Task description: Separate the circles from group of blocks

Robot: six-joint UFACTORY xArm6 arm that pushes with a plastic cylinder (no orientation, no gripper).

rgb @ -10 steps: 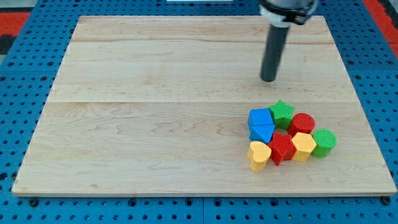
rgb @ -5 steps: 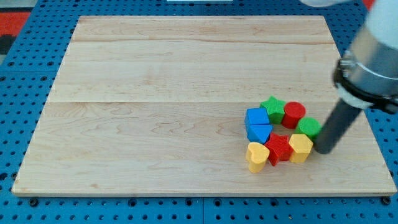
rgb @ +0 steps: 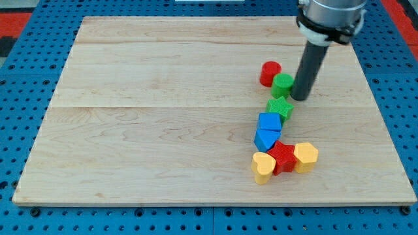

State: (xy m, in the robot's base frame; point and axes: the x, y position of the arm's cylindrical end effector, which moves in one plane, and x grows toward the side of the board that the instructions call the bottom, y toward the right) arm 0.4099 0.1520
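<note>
The red circle block point(rgb: 270, 73) and the green circle block point(rgb: 283, 85) lie together at the upper right of the wooden board point(rgb: 163, 117), above the other blocks. My tip point(rgb: 300, 97) rests just right of the green circle, touching or nearly touching it. Below them lie a green star point(rgb: 279, 108), a blue cube point(rgb: 270, 122), a blue triangle-like block point(rgb: 266, 139), a red star point(rgb: 283, 156), a yellow heart point(rgb: 262, 167) and a yellow hexagon point(rgb: 305, 156).
The board lies on a blue pegboard surface point(rgb: 26, 78). The arm's body point(rgb: 330, 16) hangs over the board's upper right corner.
My tip swept from the group's right side up and leftward. The red and green circles moved up, away from the cluster. The green star and blue blocks shifted slightly left.
</note>
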